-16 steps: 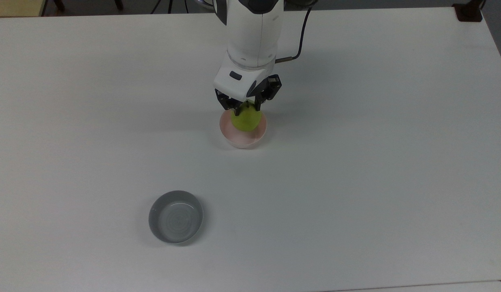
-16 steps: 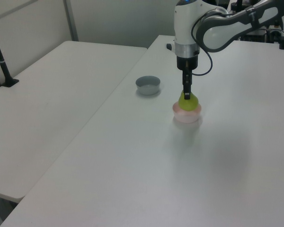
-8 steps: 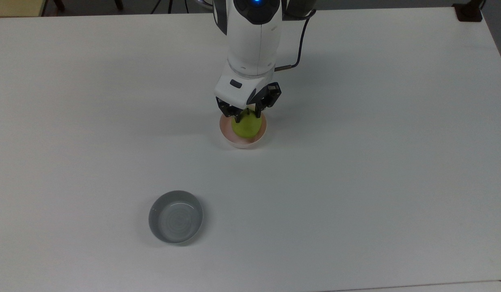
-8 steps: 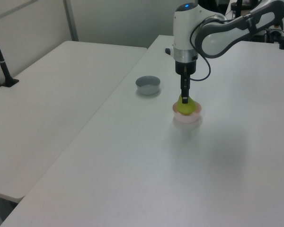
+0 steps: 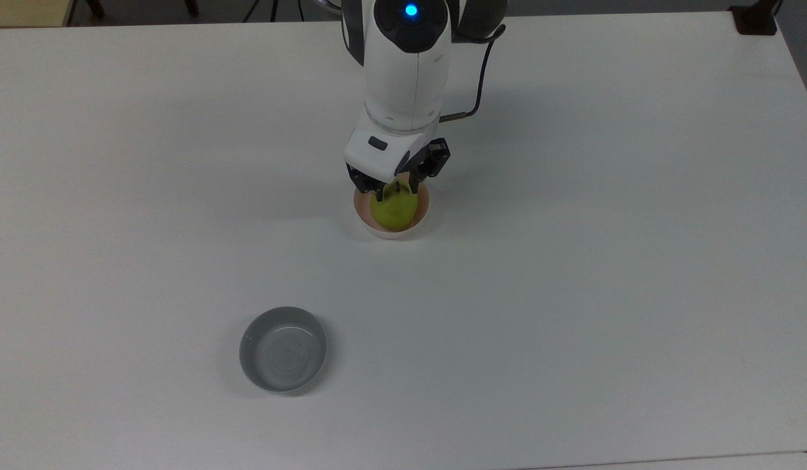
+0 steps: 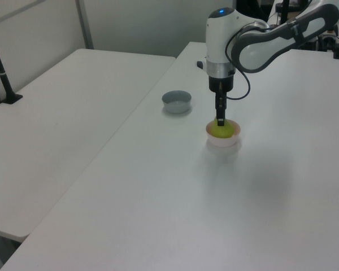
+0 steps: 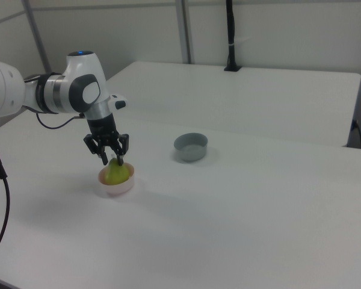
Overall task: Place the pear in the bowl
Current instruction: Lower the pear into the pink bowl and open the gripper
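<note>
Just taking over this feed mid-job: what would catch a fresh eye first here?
The yellow-green pear stands out, sitting in the pink bowl near the middle of the white table, with the end effector right at its top. Next comes the grey bowl, standing apart toward the top view's lower left.

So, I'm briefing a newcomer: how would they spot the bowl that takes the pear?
On the white table, look right under the gripper. The bowl sits there, small, deep and pale pink, with the pear in it, unlike the shallower grey bowl.
</note>
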Tool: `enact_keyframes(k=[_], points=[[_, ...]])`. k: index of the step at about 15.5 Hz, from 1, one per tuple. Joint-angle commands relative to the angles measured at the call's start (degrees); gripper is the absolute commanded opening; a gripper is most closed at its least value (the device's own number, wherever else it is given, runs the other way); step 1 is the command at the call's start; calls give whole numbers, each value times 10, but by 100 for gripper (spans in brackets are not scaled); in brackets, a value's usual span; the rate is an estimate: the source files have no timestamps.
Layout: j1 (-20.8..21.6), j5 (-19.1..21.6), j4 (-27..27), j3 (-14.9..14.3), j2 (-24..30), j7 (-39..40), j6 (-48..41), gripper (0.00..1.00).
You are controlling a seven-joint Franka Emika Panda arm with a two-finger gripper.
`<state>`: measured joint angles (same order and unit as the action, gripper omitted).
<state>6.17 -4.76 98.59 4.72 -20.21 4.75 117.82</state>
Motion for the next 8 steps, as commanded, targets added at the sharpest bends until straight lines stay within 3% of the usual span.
enact_keyframes(k=[1,8], points=[[2,-16,9,-2,7,-13,6,100],[2,-11,-14,-3,46,-15,-67,100]])
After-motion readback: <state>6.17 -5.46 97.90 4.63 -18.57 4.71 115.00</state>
